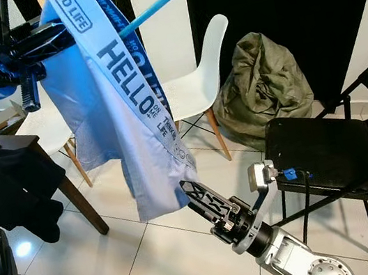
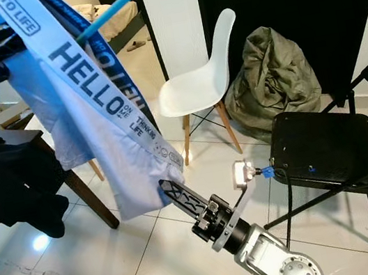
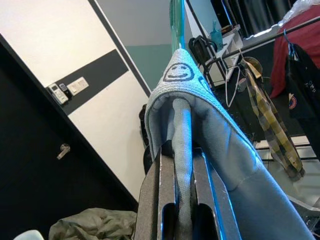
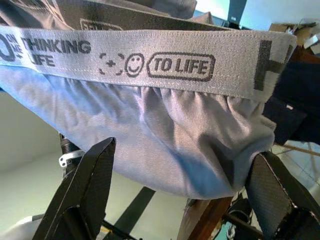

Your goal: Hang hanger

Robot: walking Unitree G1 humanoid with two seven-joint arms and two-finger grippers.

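The right gripper (image 4: 180, 195) is held open just below the garment's (image 1: 106, 115) hem. The garment is clamped by the left gripper (image 3: 182, 165); cloth could be snagged.

A pale tiled floor (image 1: 136, 272) carries a white shell chair (image 1: 199, 82) at twelve o'clock, an olive bag (image 1: 263, 82) slumped at one o'clock, a black folding chair (image 1: 320, 150) at three o'clock, and a dark wooden table (image 1: 48, 167) draped with black cloth (image 1: 17, 193) at nine o'clock.
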